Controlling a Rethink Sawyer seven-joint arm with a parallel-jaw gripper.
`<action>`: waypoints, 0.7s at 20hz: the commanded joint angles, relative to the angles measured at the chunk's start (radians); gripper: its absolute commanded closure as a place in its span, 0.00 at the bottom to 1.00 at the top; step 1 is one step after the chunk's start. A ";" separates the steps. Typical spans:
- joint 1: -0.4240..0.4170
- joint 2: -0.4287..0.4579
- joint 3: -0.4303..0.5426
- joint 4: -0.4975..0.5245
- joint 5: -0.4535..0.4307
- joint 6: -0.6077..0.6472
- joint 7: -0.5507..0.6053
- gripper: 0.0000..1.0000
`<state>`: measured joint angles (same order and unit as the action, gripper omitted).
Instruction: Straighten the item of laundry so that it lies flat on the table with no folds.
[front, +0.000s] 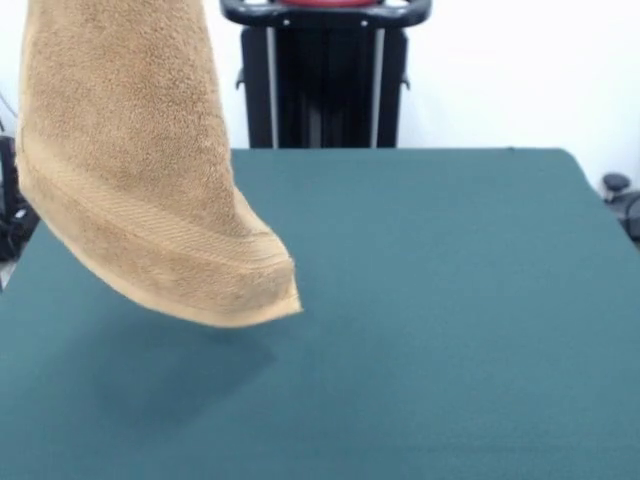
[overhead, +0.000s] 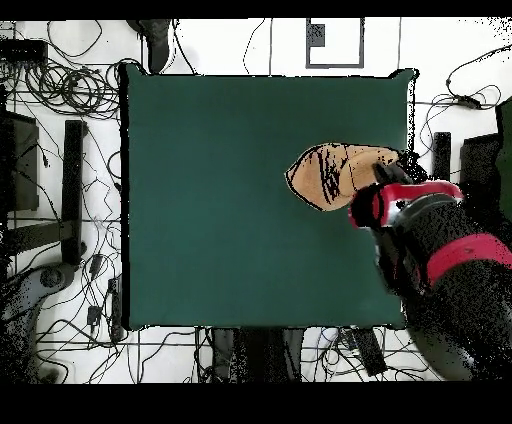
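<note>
Towel (front: 130, 170) hangs bunched above the table (front: 450, 300) from the arm (overhead: 440, 240); pincer closed on it.

- Towel (front: 130, 170): light orange-tan terry, with a woven ribbed band of the same colour running just above its hem (in the overhead view it reads paler, peach-orange).
- Table (front: 450, 300): dark green, plain and felt-like, with no pattern.
- Arm (overhead: 440, 250): black casing with red rings and red trim.
- Pedestal (front: 325, 85): black with pale upright strips.
</note>
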<state>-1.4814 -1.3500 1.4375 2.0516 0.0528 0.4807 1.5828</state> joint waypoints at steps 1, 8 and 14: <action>0.121 -0.143 -0.020 0.227 0.100 -0.110 0.384 1.00; 0.110 -0.128 -0.043 0.221 0.099 -0.082 0.305 1.00; 0.152 -0.121 -0.265 0.017 -0.190 0.336 0.174 1.00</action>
<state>-1.3792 -1.4930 1.3438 2.1099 0.0316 0.5223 1.6804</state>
